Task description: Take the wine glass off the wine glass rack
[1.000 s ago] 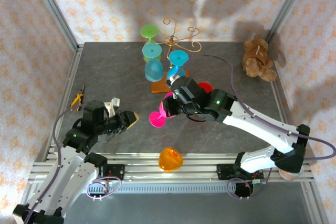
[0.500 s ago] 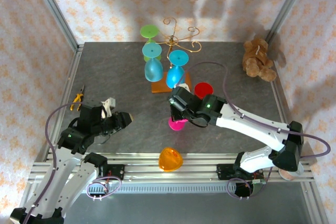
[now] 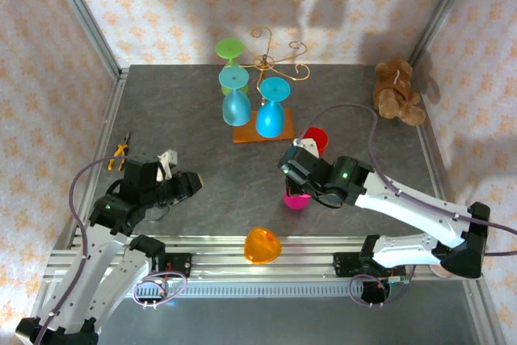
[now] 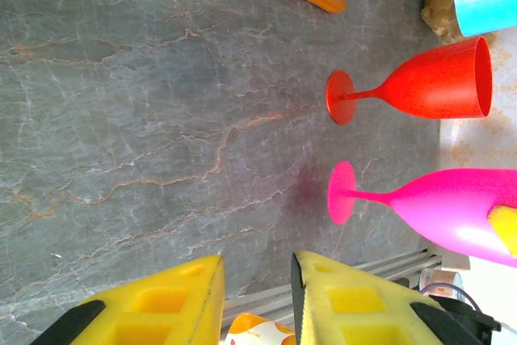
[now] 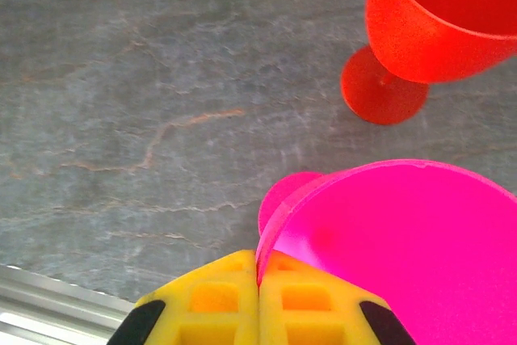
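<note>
At right wrist (close), pincer (image 5: 258,279) nips pink glass (image 5: 396,240).

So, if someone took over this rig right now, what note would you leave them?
Right gripper: shut on the rim of the pink wine glass, which is upright beside the red wine glass, its foot on or just above the table.
Left gripper: open, empty, well above the table.
Wine glass rack: at the back, with a green glass, a teal glass and a blue glass hanging on it.
Done: the pink wine glass is off the rack.
Left: release it and check that it stands.
</note>
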Robot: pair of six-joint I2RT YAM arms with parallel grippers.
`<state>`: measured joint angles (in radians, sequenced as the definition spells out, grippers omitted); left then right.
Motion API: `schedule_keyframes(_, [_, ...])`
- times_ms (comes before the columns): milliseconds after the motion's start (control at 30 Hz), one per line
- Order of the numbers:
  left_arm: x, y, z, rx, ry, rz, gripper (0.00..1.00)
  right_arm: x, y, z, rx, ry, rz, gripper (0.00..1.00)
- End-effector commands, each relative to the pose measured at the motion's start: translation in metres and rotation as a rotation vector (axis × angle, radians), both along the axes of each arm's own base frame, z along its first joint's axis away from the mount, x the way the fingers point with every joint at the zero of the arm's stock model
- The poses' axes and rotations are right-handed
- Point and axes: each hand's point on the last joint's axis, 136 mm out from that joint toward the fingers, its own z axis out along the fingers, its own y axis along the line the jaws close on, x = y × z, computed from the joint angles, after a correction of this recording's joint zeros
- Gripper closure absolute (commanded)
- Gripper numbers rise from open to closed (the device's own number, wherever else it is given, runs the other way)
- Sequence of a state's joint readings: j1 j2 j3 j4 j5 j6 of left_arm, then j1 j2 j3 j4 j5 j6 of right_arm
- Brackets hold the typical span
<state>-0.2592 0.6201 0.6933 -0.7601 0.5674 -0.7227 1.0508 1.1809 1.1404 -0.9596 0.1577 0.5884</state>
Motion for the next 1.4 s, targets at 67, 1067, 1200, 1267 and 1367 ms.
schedule_keyframes(67, [0.002,0.005,0.008,0.032,-0.033,0.007,0.71,0.005,-0.026,-0.002,-0.092,-0.049,-0.076,1.0])
schedule_keyframes(1067, [-0.001,0.007,0.005,0.039,-0.022,0.011,0.71,0.015,-0.015,-0.036,-0.172,-0.011,-0.057,0.99])
schedule_keyframes(1200, [-0.003,0.008,0.003,0.039,-0.02,0.013,0.71,0.015,-0.018,-0.037,-0.189,-0.014,-0.064,0.92])
schedule_keyframes(1267, [-0.003,0.008,0.004,0.038,-0.023,0.013,0.71,0.016,-0.019,-0.035,-0.193,-0.017,-0.068,0.87])
schedule_keyframes(1367, [-0.003,0.008,0.004,0.039,-0.022,0.011,0.71,0.016,-0.02,-0.031,-0.189,-0.025,-0.07,0.77])
